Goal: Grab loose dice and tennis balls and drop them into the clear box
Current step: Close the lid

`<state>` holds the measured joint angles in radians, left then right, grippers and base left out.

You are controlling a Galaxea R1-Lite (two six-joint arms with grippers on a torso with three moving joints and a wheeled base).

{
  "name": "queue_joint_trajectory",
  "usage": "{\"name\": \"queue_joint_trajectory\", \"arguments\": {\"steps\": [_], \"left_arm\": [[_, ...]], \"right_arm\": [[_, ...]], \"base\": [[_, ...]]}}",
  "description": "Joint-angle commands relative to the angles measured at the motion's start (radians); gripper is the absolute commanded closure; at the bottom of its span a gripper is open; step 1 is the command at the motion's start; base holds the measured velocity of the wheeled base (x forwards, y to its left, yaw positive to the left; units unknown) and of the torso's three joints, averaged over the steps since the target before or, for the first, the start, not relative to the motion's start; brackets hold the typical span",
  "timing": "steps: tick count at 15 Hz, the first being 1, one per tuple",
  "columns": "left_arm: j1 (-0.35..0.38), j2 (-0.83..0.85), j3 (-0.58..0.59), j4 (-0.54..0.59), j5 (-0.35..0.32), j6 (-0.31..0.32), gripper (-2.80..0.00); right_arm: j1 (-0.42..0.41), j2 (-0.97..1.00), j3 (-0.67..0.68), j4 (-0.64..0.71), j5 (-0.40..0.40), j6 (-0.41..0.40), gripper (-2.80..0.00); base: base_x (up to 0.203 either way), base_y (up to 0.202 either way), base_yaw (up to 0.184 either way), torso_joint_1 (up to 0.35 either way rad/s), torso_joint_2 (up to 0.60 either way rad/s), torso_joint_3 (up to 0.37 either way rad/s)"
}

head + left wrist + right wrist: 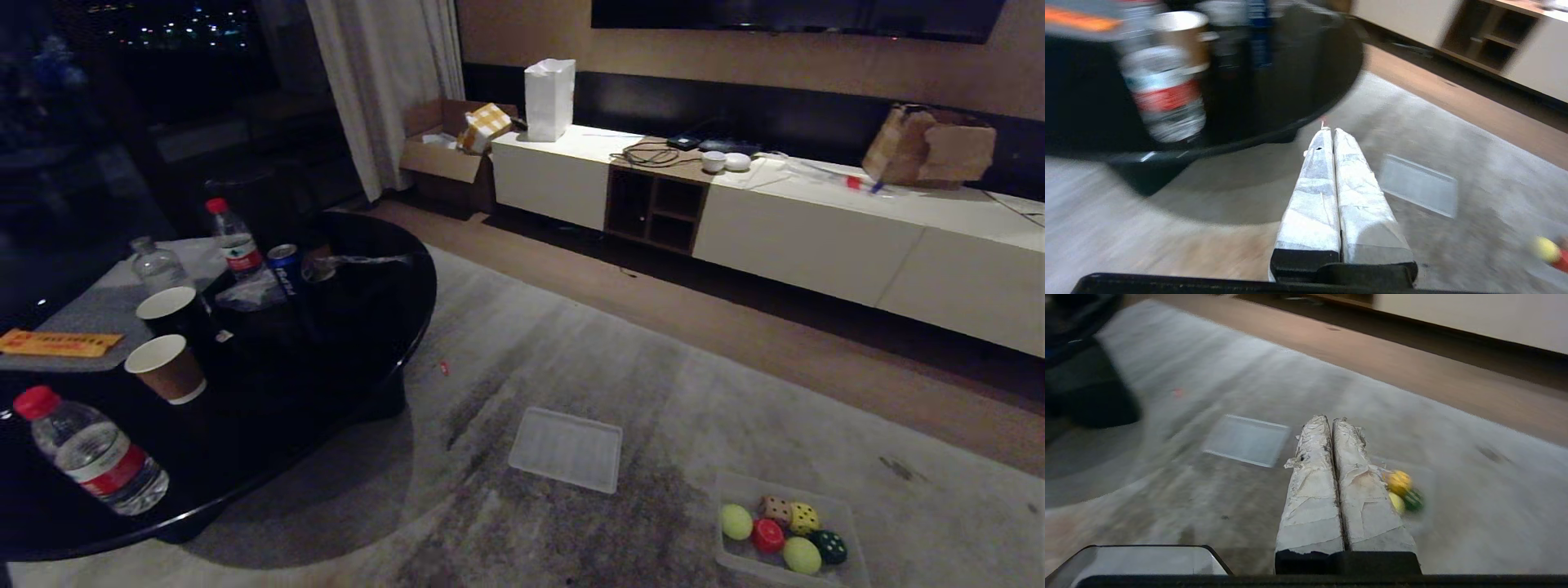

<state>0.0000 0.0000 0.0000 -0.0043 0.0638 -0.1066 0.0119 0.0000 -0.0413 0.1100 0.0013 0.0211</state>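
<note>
in the clear box (pixel 727 490) lie two tennis balls (pixel 735 521), four dice (pixel 803 517); both claws closed, empty.

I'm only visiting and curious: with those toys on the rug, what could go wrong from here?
Some guesses. The clear box sits at the edge of the head view, so reaching could be misjudged. Its lid lies loose on the rug and might get run over. The black table beside it is crowded with bottles and cups that a bump could topple.
</note>
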Motion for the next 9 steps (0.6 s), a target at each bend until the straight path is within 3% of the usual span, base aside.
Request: {"name": "queue_joint_trajectory", "arguments": {"steps": [1,9], "left_arm": [[0.000,0.002,0.002,0.000,0.001,-0.001,0.00],[0.000,0.002,0.002,0.000,0.001,-0.002,0.00]], "right_arm": [[0.000,0.002,0.000,0.000,0.000,-0.001,0.00],[0.000,0.002,0.000,0.000,0.000,-0.001,0.00]], "base": [[0.003,-0.008,0.163,0.002,0.00,0.004],[0.000,-0.011,0.165,0.002,0.01,0.003]]}}
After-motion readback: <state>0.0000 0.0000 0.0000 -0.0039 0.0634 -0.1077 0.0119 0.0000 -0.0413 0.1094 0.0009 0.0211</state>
